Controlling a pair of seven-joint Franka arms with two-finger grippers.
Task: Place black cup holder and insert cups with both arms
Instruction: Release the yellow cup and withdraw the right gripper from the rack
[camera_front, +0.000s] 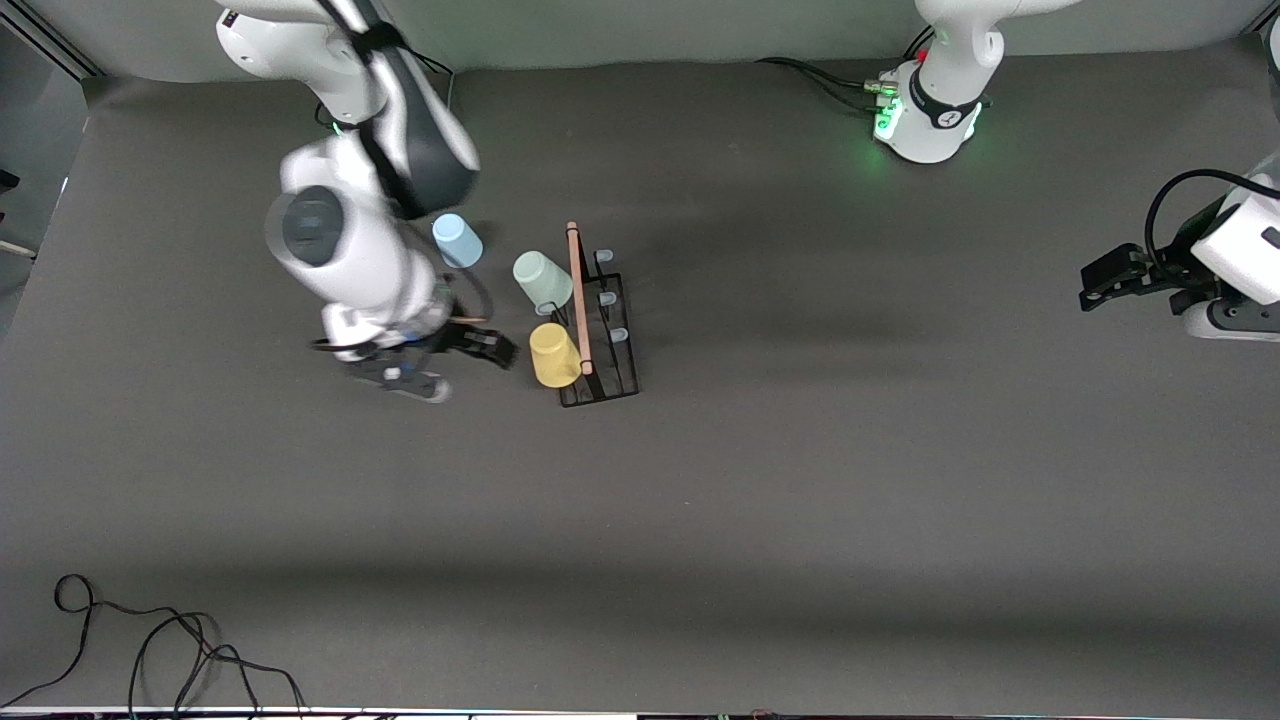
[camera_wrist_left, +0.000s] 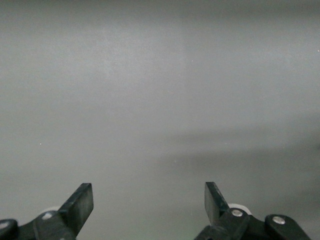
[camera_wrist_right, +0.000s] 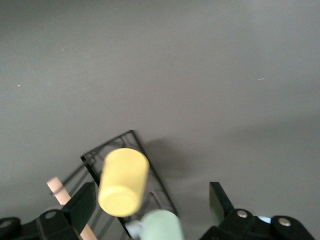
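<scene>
Open table (camera_front: 850, 480) from rack's (camera_front: 600, 335) 3 to 6 o'clock, cups at 9, right gripper (camera_front: 480, 345) crowding there

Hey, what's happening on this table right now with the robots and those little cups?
One of two white robot arms is loading pastel plastic cups onto a thin black wire rack with a wooden rod handle. The yellow cup and pale green cup sit on pegs. The light blue cup stands on the table beside the rack. The right gripper is open next to the yellow cup, holding nothing. The left gripper waits open at its end of the table.
</scene>
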